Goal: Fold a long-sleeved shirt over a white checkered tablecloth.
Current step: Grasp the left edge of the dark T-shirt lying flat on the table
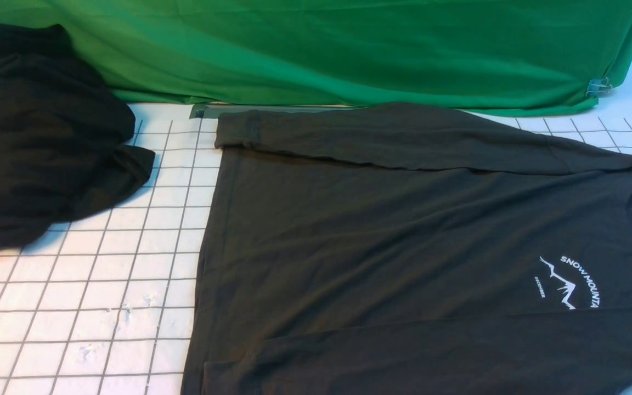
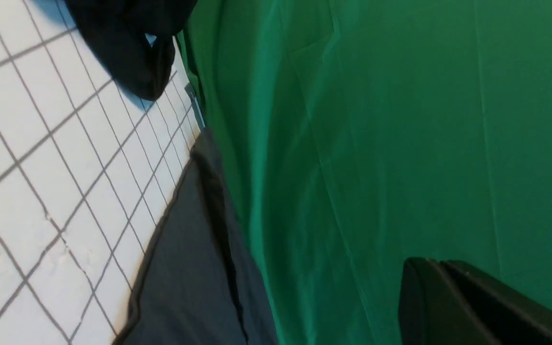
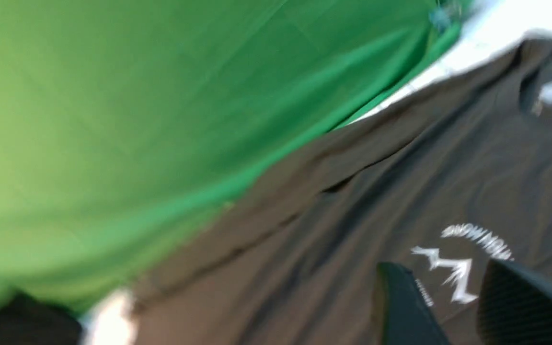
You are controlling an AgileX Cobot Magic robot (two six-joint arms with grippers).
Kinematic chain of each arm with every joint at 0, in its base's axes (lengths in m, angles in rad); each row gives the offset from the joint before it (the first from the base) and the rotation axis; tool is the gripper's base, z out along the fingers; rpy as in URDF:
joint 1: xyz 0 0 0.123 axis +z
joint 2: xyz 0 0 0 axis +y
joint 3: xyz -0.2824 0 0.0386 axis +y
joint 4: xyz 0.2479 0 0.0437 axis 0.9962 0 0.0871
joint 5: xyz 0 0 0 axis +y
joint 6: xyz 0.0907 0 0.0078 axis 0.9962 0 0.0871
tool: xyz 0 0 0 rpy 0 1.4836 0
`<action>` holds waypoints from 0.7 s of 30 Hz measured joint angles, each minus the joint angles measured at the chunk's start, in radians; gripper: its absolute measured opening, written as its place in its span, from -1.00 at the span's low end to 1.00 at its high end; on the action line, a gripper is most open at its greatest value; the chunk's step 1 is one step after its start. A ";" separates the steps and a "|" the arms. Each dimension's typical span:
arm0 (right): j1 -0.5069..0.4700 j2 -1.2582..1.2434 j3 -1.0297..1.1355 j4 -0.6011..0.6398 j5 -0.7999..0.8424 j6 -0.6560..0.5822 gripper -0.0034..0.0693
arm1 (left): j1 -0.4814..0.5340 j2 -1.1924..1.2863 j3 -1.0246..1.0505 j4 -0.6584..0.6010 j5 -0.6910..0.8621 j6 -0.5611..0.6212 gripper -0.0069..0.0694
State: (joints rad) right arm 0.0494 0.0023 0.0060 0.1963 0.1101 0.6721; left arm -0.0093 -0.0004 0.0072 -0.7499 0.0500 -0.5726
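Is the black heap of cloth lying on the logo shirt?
No, the black heap lies apart from the long-sleeved shirt, with bare squares of the white checkered tablecloth between them.

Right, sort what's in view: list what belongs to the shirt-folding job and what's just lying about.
Job:
- shirt, lying flat
- tablecloth, under it

Lying about:
- black cloth heap, on the left
- green cloth, at the back
- clip, on the green cloth's corner
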 joint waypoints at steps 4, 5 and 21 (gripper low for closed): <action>0.000 0.000 0.000 0.007 -0.001 0.049 -0.24 | 0.000 0.000 0.000 0.040 -0.002 -0.004 -0.77; 0.000 0.000 0.000 0.007 -0.001 0.051 -0.24 | 0.000 0.000 0.000 0.058 -0.003 -0.005 -0.77; 0.000 0.000 0.000 0.010 -0.095 0.067 -0.24 | 0.000 0.000 -0.051 0.124 -0.101 -0.008 -0.77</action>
State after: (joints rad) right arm 0.0494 0.0023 0.0060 0.2066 0.0150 0.7395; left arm -0.0093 -0.0004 -0.0439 -0.6262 -0.0505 -0.5808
